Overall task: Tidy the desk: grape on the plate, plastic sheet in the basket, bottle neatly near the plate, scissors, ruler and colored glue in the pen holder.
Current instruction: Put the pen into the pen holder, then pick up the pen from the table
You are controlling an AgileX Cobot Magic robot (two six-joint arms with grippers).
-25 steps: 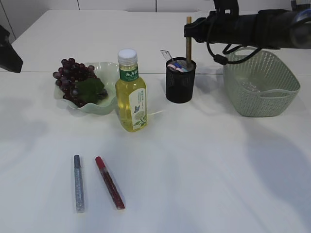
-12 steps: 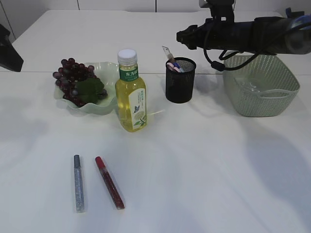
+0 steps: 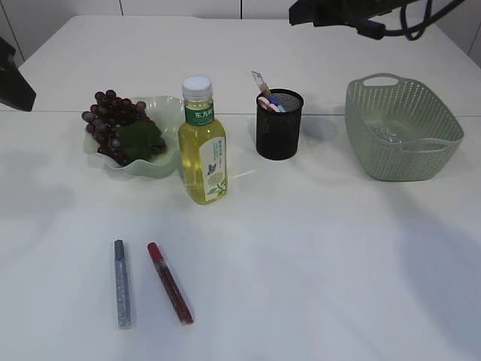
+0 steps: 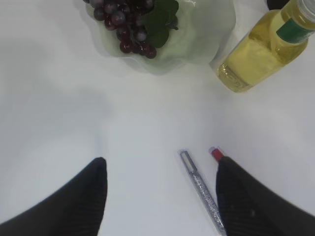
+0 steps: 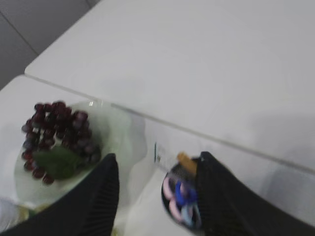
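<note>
Both hands, left [image 4: 160, 194] and right [image 5: 155, 194], gape empty. Pen holder [image 3: 278, 125] contains scissors [image 3: 268, 103] and ruler [image 3: 260, 81], partly hidden; plate [image 3: 161, 113] holds grape [image 3: 113, 116]; basket [image 3: 402, 128] contents unclear.

At the left of the exterior frame, dark purple grapes [image 3: 111, 120] with a green leaf lie on a pale green plate [image 3: 161, 162], beside a bottle [image 3: 202, 143] of clear yellow liquid with a white cap and green-and-white label. A black mesh pen holder [image 3: 279, 125] shows pink, blue and tan tips at centre top, and a sage-green perforated basket [image 3: 402, 128] sits at right. On the white worktop [image 3: 316, 263] at lower left lie a silver glitter glue stick [image 3: 121, 284] and a red one [image 3: 170, 283].
</note>
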